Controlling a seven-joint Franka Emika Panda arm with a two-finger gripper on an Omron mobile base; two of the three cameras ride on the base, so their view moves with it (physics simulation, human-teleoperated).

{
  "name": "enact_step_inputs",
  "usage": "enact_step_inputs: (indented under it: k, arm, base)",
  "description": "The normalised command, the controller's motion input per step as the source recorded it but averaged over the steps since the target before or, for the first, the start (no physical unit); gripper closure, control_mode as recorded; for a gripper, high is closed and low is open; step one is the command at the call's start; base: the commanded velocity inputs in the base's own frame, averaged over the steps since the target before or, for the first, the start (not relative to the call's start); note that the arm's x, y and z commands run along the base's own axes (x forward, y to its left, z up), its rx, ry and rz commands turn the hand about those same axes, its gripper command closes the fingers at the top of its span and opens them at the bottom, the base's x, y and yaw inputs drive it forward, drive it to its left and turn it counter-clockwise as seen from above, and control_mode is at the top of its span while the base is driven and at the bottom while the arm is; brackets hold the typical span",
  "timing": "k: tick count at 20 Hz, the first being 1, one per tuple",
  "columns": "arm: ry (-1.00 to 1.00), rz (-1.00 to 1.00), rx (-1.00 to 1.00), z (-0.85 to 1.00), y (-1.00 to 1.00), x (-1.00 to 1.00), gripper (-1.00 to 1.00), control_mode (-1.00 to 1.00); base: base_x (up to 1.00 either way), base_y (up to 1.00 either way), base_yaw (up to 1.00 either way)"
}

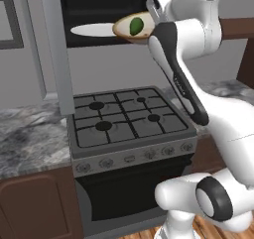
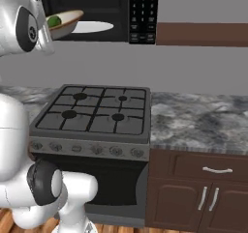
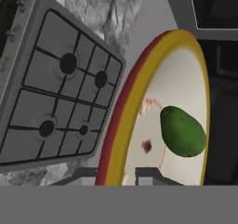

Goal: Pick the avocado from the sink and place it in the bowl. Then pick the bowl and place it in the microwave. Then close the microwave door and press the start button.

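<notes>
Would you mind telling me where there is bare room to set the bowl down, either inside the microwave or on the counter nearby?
Inside the microwave, the white turntable is bare beyond the bowl, which carries the avocado. The marble counter right of the stove is bare, as is the stretch left of it. The stove's grates make an uneven top.

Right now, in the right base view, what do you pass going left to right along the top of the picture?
Avocado in the bowl → white microwave turntable → microwave keypad strip → brown wall band.
</notes>
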Motion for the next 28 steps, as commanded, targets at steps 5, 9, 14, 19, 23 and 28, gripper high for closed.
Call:
enact_step_inputs:
  k: [5,9,14,19,23,28]
  arm:
    - [0.02,0.0,0.0,0.0,0.05,0.96,1.0,-1.0]
    - [0.07,0.0,0.0,0.0,0.14,0.8,1.0,-1.0]
    - [0.08,0.0,0.0,-0.05,0.19,0.69,1.0,-1.0]
    - [0.03,0.0,0.0,-0.25,0.19,0.52,1.0,-1.0]
    - [0.01,0.0,0.0,-0.26,0.17,0.58,1.0,-1.0]
    - [0.0,0.0,0.0,-0.02,0.04,0.59,1.0,-1.0]
  base:
    - [0.0,0.0,0.0]
    - [0.0,0.0,0.0]
    - [0.0,0.0,0.0]
    - [0.0,0.0,0.0]
    - [0.0,0.0,0.0]
    - [0.0,0.0,0.0]
